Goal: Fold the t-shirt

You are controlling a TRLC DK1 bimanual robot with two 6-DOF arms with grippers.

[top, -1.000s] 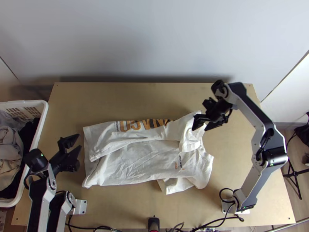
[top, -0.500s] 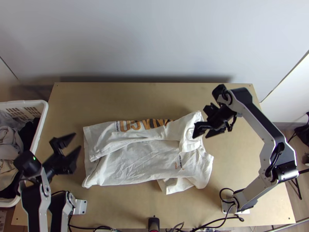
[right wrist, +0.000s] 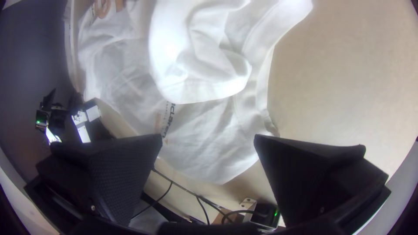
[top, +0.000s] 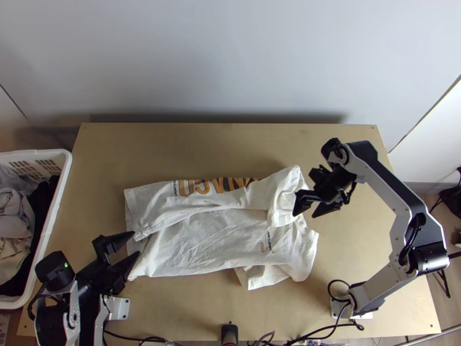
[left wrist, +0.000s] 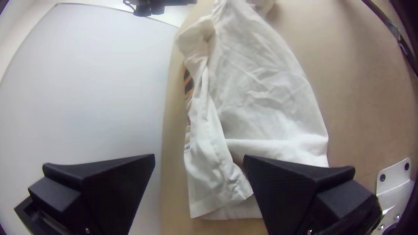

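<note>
The shirt [top: 201,248] lies on the table [top: 196,311], more or less in the middle, with its hem toward the left arm and its collar toward the right arm. I judge that the folding is in its early part. What is done: the long side nearer to the wall [top: 230,63] is turned inward as a strip, so the orange print [top: 210,185] faces up, and the sleeve [top: 280,212] of that side rests on the chest. What is left: the near side is not turned in, and its sleeve [top: 262,277] sticks out toward the near edge of the table. After this, I suppose, come the folds across the length. The strip is somewhat wrinkled, so a little smoothing may be needed.

The left gripper [top: 136,243] is at the hem, its jaws parted and grasping nothing; whether it touches the cloth, I cannot tell. The right gripper [top: 305,214] is by the collar, also with jaws apart and without cloth between them.

Counted, there are one shirt with two sleeves, one turned side, two grippers and one basket [top: 64,167]. The basket contains several clothes [top: 11,213], but their exact number I cannot tell.
</note>
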